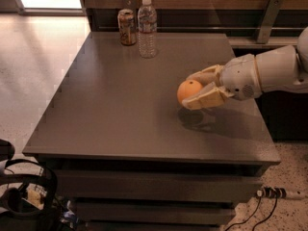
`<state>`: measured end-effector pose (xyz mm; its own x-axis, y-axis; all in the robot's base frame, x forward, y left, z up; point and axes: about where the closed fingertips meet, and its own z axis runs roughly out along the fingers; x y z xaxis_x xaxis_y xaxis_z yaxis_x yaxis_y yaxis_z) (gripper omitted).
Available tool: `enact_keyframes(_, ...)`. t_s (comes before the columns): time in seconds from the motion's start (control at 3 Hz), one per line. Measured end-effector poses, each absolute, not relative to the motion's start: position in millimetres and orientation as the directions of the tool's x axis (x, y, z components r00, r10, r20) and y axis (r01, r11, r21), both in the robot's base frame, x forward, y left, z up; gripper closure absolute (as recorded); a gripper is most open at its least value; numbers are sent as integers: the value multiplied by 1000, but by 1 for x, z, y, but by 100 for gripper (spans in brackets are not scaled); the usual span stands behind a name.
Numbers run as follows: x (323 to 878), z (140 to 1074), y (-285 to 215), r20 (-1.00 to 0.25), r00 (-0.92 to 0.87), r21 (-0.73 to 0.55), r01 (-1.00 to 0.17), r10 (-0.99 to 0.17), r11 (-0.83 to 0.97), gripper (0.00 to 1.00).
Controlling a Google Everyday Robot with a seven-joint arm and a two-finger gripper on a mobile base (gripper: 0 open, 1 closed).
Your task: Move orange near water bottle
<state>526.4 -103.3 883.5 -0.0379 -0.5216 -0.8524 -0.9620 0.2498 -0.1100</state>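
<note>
The gripper (193,91) sits right of centre in the frame, at the end of a white arm (272,71) that reaches in from the right edge. Its two cream fingers (208,98) are clenched on the orange (188,89), one above it and one below, with the fruit showing at their left tips. The orange hangs clear of the table (115,100), over the table's right half; a dark shadow (191,118) lies on the surface just under it.

The bottle (147,28) stands upright near the table's far edge, in the upper middle of the frame, well apart from the orange. A brown can (127,27) stands just to the left of the bottle, also upright; whether the two touch cannot be told.

A metal bracket (267,13) leans on the wall at the upper right. A power strip (276,193) lies on the floor at the lower right, and dark gear (24,201) fills the lower left corner.
</note>
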Motion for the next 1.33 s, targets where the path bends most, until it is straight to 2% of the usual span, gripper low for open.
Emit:
enact_keyframes(0.67,642,912,-158,-816,-129,-122,-914,-564,387,100)
enact_keyframes(1.33,728,936,-168,-844,-61,-225,-862,-532,455,100)
